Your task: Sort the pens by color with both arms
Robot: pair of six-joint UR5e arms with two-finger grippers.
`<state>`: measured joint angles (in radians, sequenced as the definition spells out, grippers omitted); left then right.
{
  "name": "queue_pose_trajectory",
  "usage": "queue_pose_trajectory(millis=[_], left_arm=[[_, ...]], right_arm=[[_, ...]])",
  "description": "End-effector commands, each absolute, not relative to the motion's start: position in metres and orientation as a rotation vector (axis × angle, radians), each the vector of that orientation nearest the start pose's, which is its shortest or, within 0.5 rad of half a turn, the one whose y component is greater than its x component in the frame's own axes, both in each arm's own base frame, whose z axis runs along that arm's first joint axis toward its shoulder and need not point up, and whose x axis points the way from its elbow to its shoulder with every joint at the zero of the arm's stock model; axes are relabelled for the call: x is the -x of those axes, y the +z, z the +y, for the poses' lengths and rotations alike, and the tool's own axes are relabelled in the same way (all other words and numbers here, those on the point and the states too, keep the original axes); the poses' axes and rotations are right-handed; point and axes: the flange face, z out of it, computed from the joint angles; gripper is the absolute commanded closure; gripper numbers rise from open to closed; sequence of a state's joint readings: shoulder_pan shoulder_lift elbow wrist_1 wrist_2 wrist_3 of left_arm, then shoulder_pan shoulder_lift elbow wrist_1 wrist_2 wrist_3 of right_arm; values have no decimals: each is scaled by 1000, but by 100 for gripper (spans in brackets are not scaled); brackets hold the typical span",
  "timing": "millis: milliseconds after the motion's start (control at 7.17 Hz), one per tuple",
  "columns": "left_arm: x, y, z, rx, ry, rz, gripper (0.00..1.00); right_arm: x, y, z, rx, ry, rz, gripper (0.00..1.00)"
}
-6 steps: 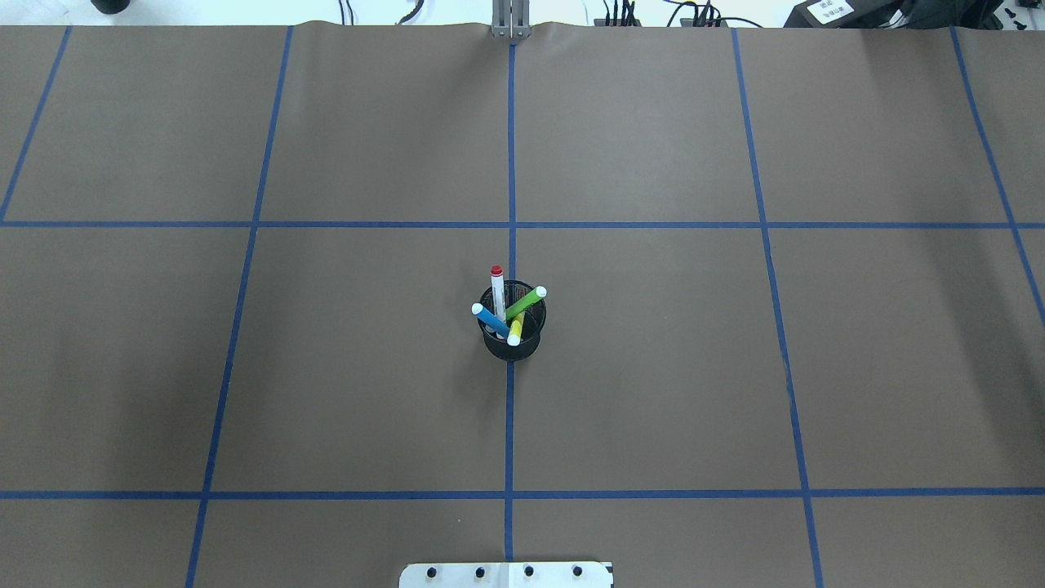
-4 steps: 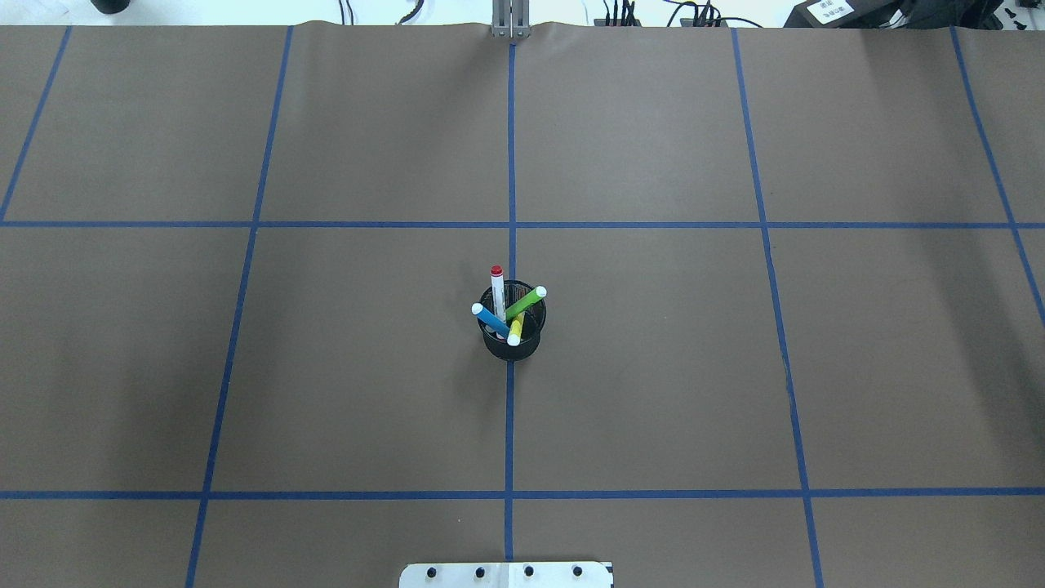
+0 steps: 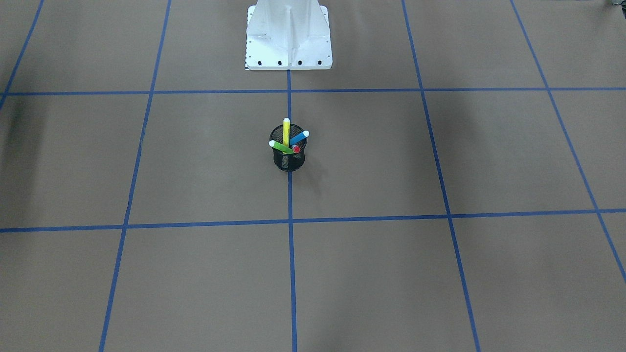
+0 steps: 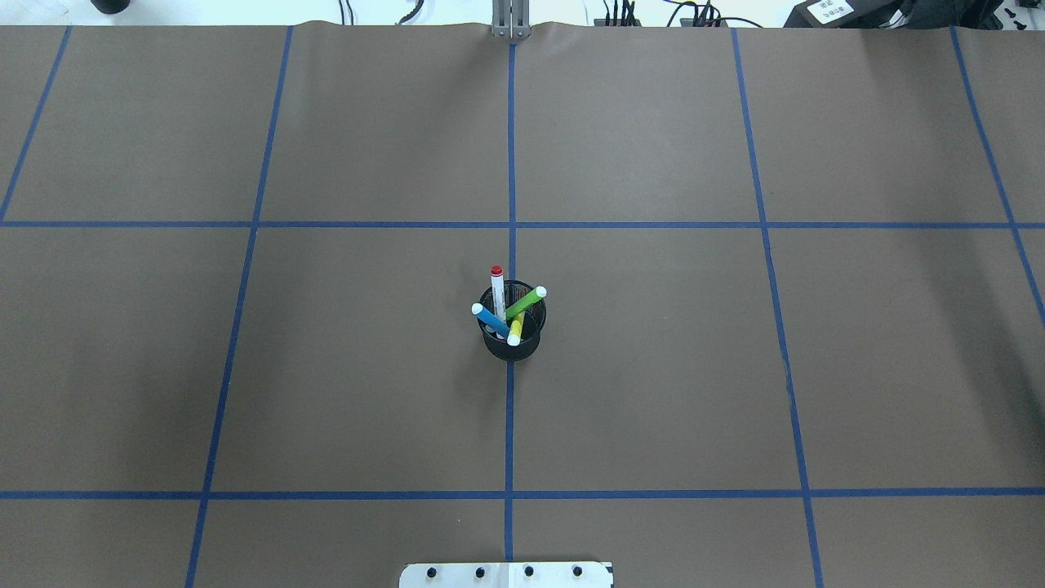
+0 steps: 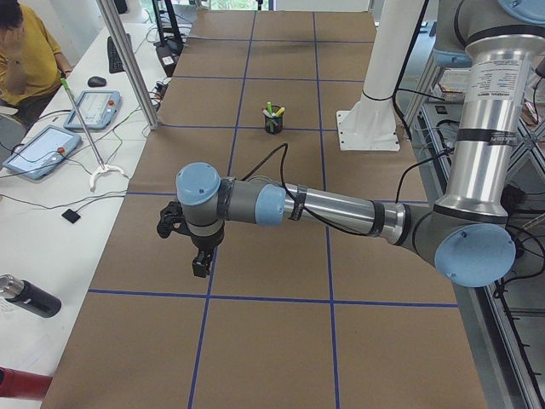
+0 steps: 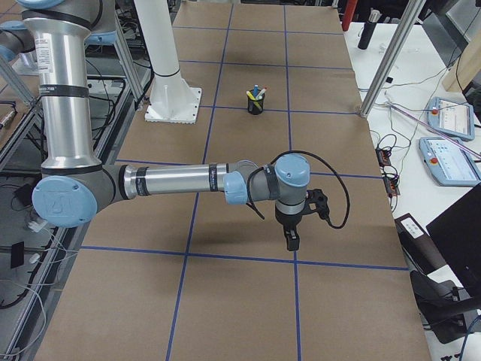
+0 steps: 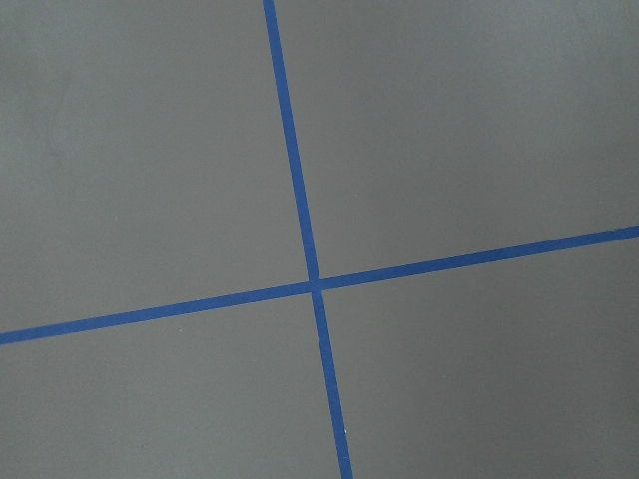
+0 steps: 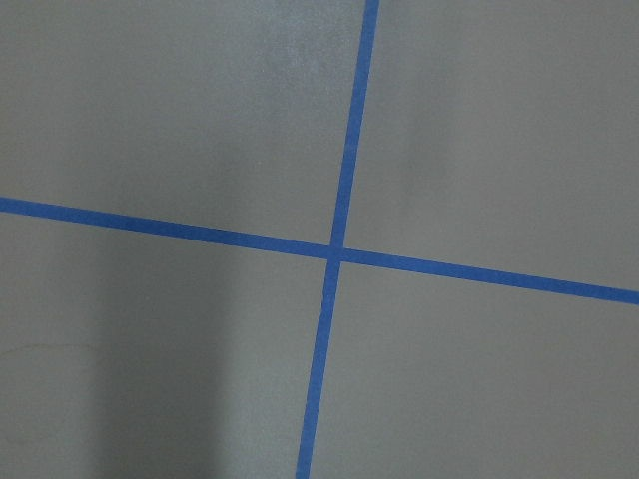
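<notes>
Pens point(image 4: 497, 296), likely light, stiff and slick, lean in the central cup point(image 4: 513, 346); pinch exposed upper barrels. Left fingers point(image 5: 199, 267), right fingers point(image 6: 291, 241): empty, can't tell if open or closed.

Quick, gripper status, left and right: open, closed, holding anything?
Left gripper: cannot tell open or closed; seen only from the side. Holding nothing.
Right gripper: cannot tell either; seen only from the side. Holding nothing.

A black mesh cup point(image 3: 288, 160) is standing on the brown paper-covered bench point(image 3: 440, 274), sitting on a blue tape line point(image 3: 290, 195) below the white metal pedestal base point(image 3: 288, 44). Inside it, a yellow marker pen point(image 3: 286, 129) is standing nearly upright, a blue marker pen point(image 3: 299, 137) is leaning right, a light green marker pen point(image 3: 279, 145) is leaning left, and a red-capped pen point(image 3: 296, 148) is showing its cap and white barrel.
</notes>
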<state>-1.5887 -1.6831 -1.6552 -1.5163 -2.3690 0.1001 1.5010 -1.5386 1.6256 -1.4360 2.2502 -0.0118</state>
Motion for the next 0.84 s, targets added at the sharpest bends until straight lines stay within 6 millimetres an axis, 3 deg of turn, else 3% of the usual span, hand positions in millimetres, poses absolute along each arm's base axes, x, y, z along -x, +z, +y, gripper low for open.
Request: queue_pose_trajectory(millis=[0,279,418,558,697], left_arm=[[68,546,-553,-216,151,792,0],[65,537,-553,-245,172,823,0],[64,529,-555,-303,199,839,0],[62,532,-556,-337,216,837,0],[47,521,-561,-349,251,840,0]], right_arm=[[-30,603,-523,-220,-147,-733,0],[-26,586,-530,-267,-172,-758,0],[-9,574,-533,-304,-206,-786,0],[29,539,-556,-323,-256,-813,1],[60,505,-565,-331,-269,-852,1]])
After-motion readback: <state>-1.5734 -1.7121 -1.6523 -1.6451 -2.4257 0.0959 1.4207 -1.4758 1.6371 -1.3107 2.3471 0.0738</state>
